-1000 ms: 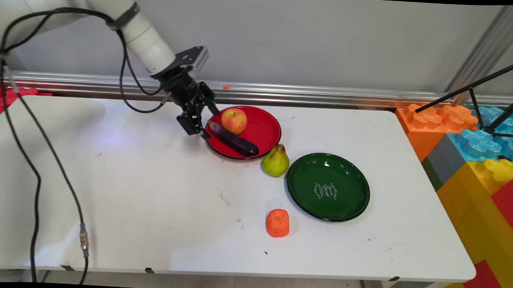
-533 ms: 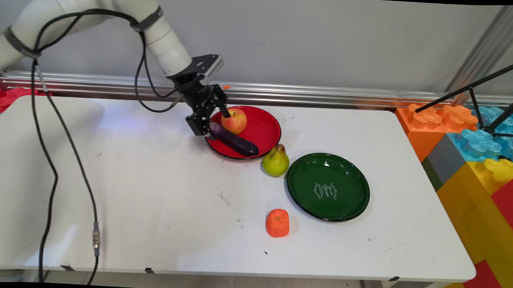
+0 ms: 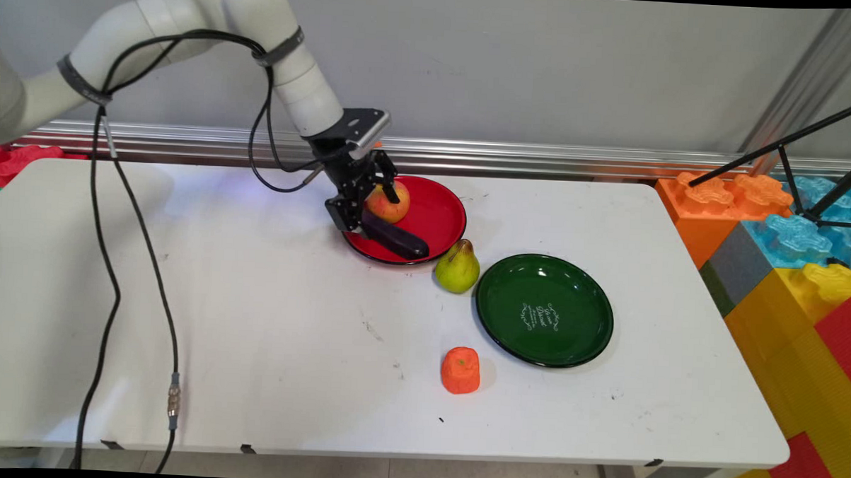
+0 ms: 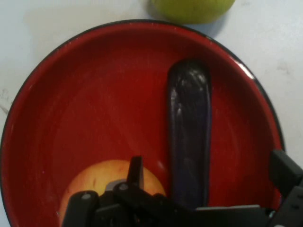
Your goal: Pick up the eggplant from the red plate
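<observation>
The red plate [image 4: 57,109] and green plate [image 3: 577,343] look glossy, perhaps enamelled; the aubergine [image 4: 189,132] shines smooth; the white table [image 3: 253,318] is matt, scuffed.

White decorative lettering sits at the centre of the green plate [image 3: 544,310], too small to read.

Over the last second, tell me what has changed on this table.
The gripper moved to the picture's right, from just off the red plate's left rim to over the plate, its open fingers now astride the eggplant's near end beside the apple. Nothing was taken hold of or let go. The eggplant, apple, pear, green plate and orange fruit stayed put.
</observation>
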Motion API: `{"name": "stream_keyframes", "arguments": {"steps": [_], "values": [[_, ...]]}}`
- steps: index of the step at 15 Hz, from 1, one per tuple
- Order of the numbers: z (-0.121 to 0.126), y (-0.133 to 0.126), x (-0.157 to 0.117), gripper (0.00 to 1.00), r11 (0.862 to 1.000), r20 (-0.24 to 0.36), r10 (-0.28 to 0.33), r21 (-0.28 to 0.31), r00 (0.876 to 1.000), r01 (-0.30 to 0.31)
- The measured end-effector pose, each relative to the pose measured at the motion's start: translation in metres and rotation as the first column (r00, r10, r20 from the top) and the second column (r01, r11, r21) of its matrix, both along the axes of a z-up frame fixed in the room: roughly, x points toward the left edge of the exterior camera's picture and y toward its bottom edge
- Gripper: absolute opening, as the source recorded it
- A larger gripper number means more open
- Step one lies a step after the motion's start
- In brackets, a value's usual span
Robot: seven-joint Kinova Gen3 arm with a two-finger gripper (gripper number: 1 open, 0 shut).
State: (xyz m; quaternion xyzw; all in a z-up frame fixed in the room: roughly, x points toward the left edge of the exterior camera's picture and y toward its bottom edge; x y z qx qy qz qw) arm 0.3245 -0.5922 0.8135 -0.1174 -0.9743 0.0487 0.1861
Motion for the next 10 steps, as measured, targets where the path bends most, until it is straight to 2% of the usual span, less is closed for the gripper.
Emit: {"name": "stream_keyframes", "arguments": {"steps": [10], "values": [[-0.032, -0.013, -0.018, 1.00, 0.998, -0.007, -0.053, -0.015, 0.999, 0.053]]}}
